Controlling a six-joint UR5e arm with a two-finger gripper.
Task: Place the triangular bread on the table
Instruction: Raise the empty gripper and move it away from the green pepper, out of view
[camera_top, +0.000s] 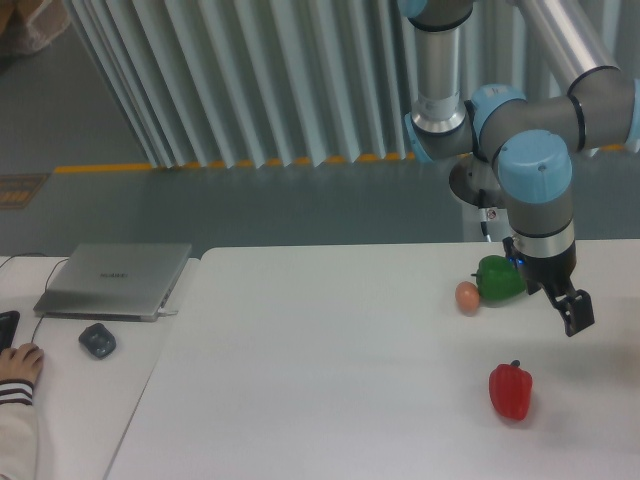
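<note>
No triangular bread shows anywhere in the camera view; it is hidden or out of view. My gripper (574, 312) hangs over the right side of the white table (330, 350), just right of a green pepper. It is wide open, and its two dark jaws can be told apart. Nothing visible sticks out from between the fingers.
A green pepper (498, 278) and a small orange-brown egg (467, 296) lie together at the back right. A red pepper (510, 392) stands nearer the front right. On the adjoining desk at left are a laptop (115, 280), a mouse (97, 340) and a person's hand (18, 362).
</note>
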